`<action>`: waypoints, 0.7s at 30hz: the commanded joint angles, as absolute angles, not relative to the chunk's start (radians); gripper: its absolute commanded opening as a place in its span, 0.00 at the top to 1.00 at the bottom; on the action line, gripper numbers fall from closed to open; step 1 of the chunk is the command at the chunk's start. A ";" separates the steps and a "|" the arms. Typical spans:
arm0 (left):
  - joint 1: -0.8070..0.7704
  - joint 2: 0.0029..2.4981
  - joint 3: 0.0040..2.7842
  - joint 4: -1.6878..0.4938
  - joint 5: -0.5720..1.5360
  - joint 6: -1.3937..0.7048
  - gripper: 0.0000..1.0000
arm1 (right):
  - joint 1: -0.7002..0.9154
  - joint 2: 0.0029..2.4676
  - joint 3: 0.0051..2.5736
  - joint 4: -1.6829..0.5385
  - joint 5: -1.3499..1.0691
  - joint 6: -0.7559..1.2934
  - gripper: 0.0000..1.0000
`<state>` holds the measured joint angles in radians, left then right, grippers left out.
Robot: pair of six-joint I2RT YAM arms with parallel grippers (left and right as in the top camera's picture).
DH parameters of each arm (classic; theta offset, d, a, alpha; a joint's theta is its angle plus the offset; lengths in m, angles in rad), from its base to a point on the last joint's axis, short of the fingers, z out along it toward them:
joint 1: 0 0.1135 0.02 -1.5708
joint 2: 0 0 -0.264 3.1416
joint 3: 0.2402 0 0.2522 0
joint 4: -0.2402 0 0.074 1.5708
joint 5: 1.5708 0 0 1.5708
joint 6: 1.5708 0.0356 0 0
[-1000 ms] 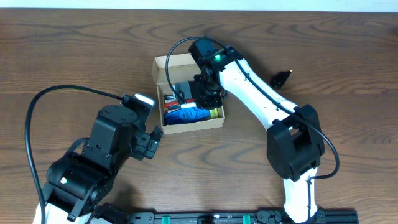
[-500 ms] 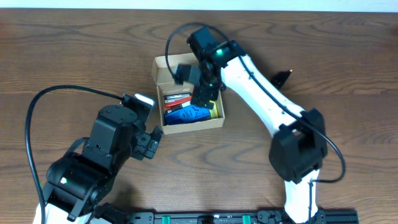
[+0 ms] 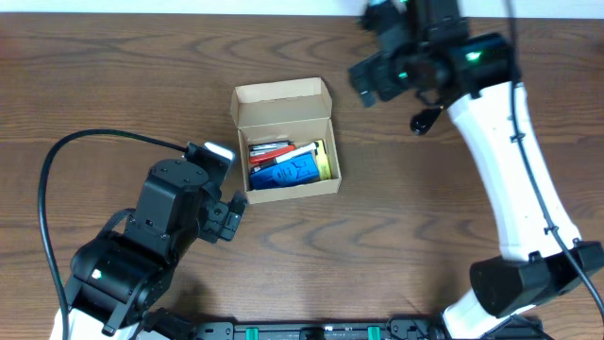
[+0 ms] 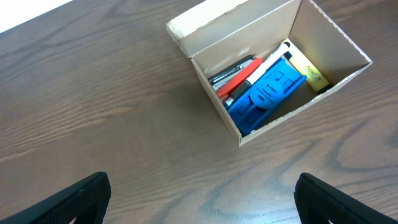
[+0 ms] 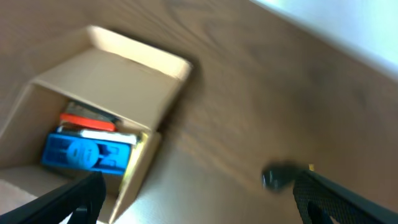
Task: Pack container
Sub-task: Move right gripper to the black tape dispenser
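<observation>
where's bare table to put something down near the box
Bare table lies left of the container, past the left arm's cable, and between the container's front and the right arm. Crowded: around the left gripper, and by the small black object beside the right gripper.

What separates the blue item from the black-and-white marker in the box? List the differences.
Colour: the blue item is solid blue, while the marker is white with black ends.
Shape: the blue item is broad and blocky, the marker slim.
Place: the blue item sits by the front wall of the container, the marker behind it, nearer the lid.
Shared: both lie lengthwise inside the container.
</observation>
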<state>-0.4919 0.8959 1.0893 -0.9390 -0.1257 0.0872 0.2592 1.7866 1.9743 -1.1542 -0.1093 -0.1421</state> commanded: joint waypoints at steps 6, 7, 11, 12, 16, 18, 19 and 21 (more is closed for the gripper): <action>-0.491 0.896 1.102 -0.942 -0.118 0.105 0.05 | 0.101 1.836 1.914 -1.150 -0.228 0.144 0.01; -0.491 0.896 1.102 -0.942 -0.118 0.105 0.05 | 0.086 1.844 1.897 -1.137 -0.207 0.239 0.01; -0.491 0.896 1.102 -0.942 -0.118 0.105 0.05 | 0.043 1.881 1.842 -1.130 -0.077 0.588 0.01; -0.491 0.896 1.102 -0.942 -0.118 0.105 0.05 | 0.036 1.897 1.835 -1.129 -0.063 0.657 0.02; -0.491 0.896 1.102 -0.942 -0.118 0.105 0.05 | 0.030 1.967 1.834 -1.101 -0.028 0.791 0.09; -0.491 0.896 1.102 -0.942 -0.118 0.105 0.05 | 0.029 2.006 1.834 -1.095 0.002 0.848 0.11; -0.491 0.896 1.102 -0.942 -0.118 0.105 0.05 | 0.028 2.028 1.834 -1.095 0.010 0.876 0.11; -0.491 0.896 1.102 -0.942 -0.118 0.105 0.05 | 0.023 2.071 1.834 -1.092 0.012 0.905 0.11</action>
